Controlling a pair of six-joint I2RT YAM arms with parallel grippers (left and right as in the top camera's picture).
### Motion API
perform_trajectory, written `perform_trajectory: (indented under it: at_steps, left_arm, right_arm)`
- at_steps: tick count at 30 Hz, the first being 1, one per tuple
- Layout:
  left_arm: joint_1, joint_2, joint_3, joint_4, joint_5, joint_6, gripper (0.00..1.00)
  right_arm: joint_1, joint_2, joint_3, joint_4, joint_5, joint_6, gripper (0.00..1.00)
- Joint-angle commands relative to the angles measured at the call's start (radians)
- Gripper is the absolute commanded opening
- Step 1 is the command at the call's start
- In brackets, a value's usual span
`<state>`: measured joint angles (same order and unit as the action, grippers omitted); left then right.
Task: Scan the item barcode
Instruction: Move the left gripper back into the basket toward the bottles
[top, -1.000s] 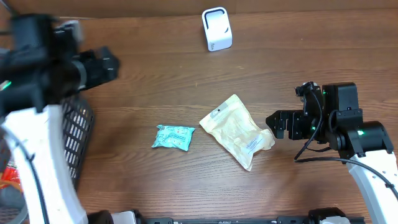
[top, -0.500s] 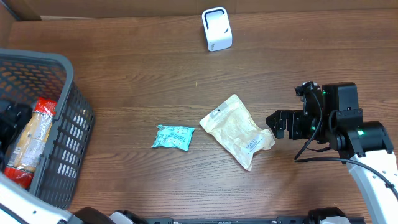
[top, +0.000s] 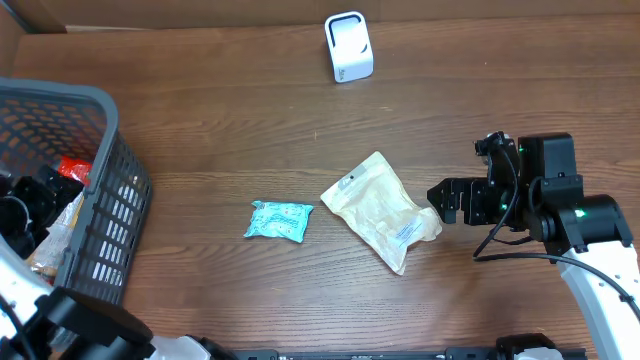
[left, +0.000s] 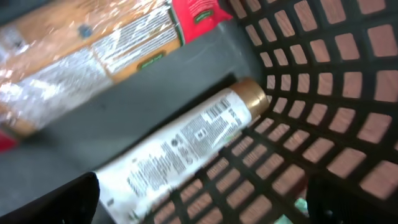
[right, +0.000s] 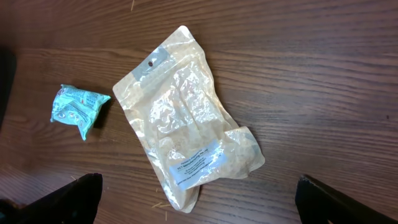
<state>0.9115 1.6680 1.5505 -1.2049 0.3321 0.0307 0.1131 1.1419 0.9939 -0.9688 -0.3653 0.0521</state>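
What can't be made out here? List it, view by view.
Overhead: basket contents, partly covered by the left arm and cut off by the left frame edge.
Left wrist: print on the tube, blurred.
Right wrist: label text on the pouch, too small to read.

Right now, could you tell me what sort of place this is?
Probably a mock shop checkout: a white barcode scanner on the wooden table and a grey shopping basket of packaged goods.

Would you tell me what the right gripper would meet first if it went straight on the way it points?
Most likely the beige pouch, lying just ahead of the open right gripper.
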Motion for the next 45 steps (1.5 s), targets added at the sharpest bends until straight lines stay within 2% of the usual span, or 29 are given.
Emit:
perform_trajectory:
  at_steps: [1, 5, 12, 23, 30, 35, 37, 41, 42, 45]
  left_arm:
    - [-0.040, 0.050, -0.002, 0.033, -0.003, 0.137, 0.97]
    - [-0.077, 0.109, -0.002, 0.043, 0.020, 0.267, 0.97]
    - [-0.122, 0.192, -0.010, 0.040, 0.005, 0.351, 0.95]
    - [-0.136, 0.257, -0.076, 0.103, -0.150, 0.316, 0.91]
    - [-0.143, 0.317, -0.077, 0.117, -0.147, 0.306, 0.90]
    - [-0.151, 0.351, -0.077, 0.107, -0.148, 0.305, 0.85]
    - [-0.152, 0.354, -0.077, 0.108, -0.164, 0.298, 0.78]
    - [-0.152, 0.354, -0.076, 0.117, -0.310, 0.178, 0.73]
    - [-0.152, 0.354, -0.076, 0.117, -0.351, 0.129, 0.65]
    - [-0.152, 0.353, -0.076, 0.114, -0.369, 0.091, 0.38]
  right_arm:
    - [0.005, 0.000, 0.021, 0.001, -0.014, 0.000, 1.00]
    - [0.005, 0.000, 0.021, 0.001, -0.014, 0.000, 1.00]
    - [0.005, 0.000, 0.021, 0.002, -0.013, 0.000, 1.00]
    - [0.005, 0.000, 0.021, 0.016, -0.010, 0.000, 1.00]
    - [0.005, 0.000, 0.021, 0.016, -0.010, 0.000, 1.00]
    - [0.005, 0.000, 0.021, 0.016, -0.010, 0.000, 1.00]
    - [0.005, 0.000, 0.021, 0.016, -0.010, 0.000, 1.00]
    - [0.005, 0.000, 0.021, 0.016, -0.010, 0.000, 1.00]
    - [0.005, 0.000, 0.021, 0.017, -0.010, 0.000, 1.00]
    - [0.005, 0.000, 0.021, 0.017, -0.010, 0.000, 1.00]
